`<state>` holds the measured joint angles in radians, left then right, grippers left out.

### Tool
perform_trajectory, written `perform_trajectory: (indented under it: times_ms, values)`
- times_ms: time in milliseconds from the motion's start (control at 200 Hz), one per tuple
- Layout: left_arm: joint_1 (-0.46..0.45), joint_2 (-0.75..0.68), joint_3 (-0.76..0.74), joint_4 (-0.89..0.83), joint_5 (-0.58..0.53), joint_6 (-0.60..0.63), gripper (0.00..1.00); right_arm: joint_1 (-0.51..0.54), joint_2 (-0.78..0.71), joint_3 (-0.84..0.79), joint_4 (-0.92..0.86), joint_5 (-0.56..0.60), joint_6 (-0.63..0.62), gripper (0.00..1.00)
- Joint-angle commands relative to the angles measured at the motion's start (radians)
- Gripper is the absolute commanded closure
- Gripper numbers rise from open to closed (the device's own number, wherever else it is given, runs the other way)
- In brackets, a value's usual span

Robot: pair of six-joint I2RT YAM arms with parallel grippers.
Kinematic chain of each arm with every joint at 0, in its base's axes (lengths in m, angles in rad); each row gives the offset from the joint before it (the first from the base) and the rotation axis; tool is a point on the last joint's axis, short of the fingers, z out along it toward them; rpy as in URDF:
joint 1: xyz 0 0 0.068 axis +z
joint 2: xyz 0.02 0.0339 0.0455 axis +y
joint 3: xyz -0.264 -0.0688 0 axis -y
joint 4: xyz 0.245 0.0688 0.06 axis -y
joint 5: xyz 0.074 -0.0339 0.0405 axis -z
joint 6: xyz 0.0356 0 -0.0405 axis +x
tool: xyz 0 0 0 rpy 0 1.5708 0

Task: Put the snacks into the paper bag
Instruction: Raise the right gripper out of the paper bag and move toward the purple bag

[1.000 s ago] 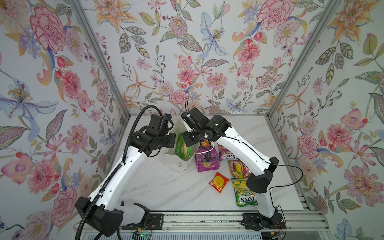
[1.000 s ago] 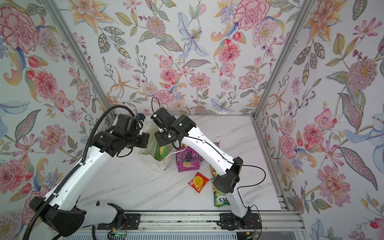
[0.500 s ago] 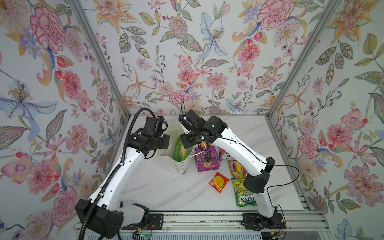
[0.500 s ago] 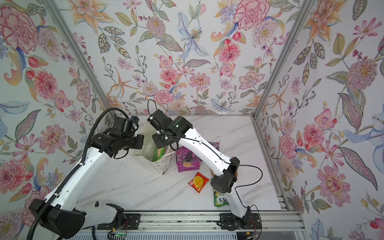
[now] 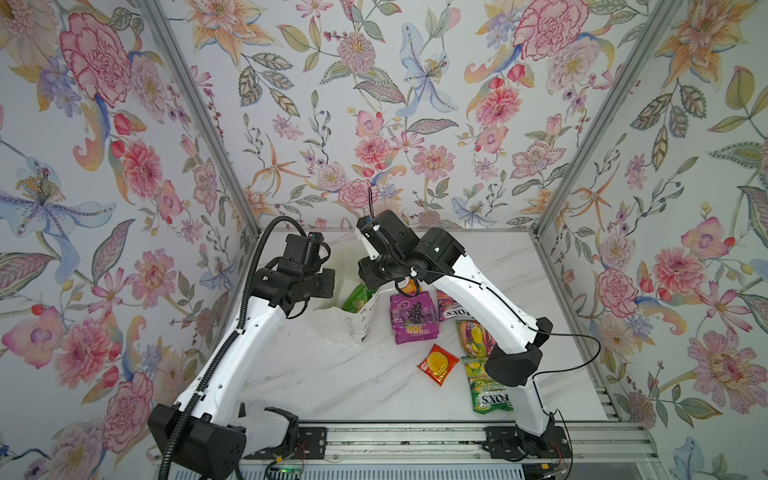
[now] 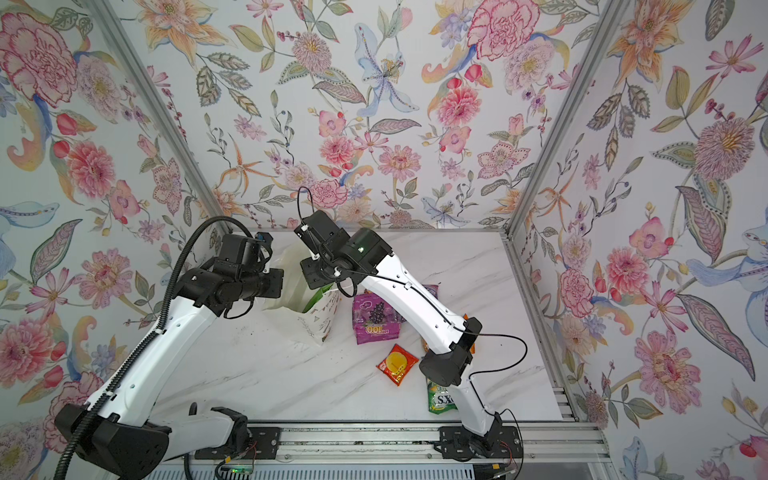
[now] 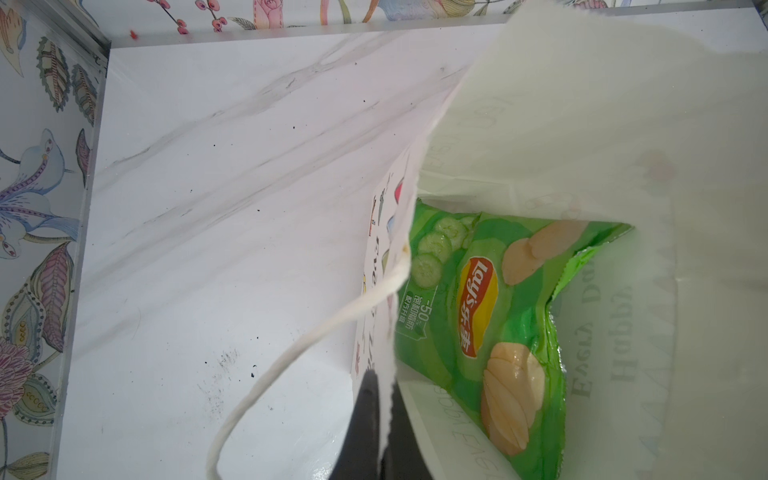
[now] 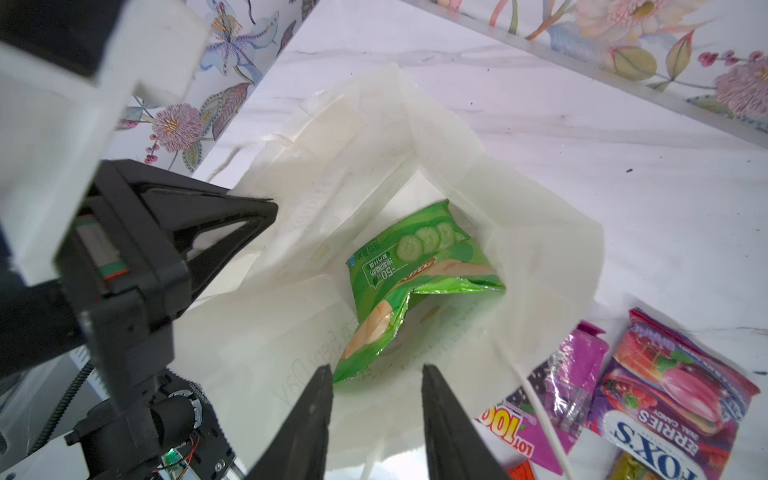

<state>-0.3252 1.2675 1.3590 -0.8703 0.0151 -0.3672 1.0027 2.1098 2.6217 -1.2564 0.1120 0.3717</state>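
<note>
The white paper bag (image 5: 353, 322) (image 6: 311, 326) stands open at the table's middle left. My left gripper (image 7: 384, 382) is shut on its rim (image 7: 399, 232), one finger inside and one outside. The green Lay's chip bag (image 7: 478, 299) (image 8: 415, 266) lies inside the paper bag, crumpled and tilted. My right gripper (image 8: 376, 372) hangs open just above the bag's mouth, nothing between its fingers. Other snacks lie on the table to the right: a purple grape pack (image 5: 413, 318), a berry Fox's bag (image 8: 673, 399), a small red-orange pack (image 5: 438, 363) and a green Fox's bag (image 5: 486, 390).
A white cord handle (image 7: 291, 353) hangs loose outside the bag. Another yellow-orange packet (image 5: 473, 336) lies partly under my right arm. Floral walls close in the marble table (image 5: 332, 382) on three sides; a metal rail (image 5: 395, 436) runs along the front.
My right gripper opened and let go of the green chip bag, which dropped down into the paper bag. My left gripper shifted slightly left with the bag's rim.
</note>
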Motion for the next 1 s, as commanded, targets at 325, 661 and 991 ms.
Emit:
perform_trajectory:
  times_ms: [325,661,991]
  values:
    - [0.138,-0.041,-0.061,0.054,0.039,0.025,1.0,0.05,-0.213,-0.053,0.065,0.191,-0.012,0.37]
    - [0.2,-0.069,-0.04,0.053,0.062,0.045,1.0,-0.009,-0.539,-0.613,0.335,0.299,0.011,0.2]
    - [0.27,-0.081,-0.103,0.081,0.1,0.074,1.0,-0.227,-0.619,-1.037,0.474,0.153,0.072,0.11]
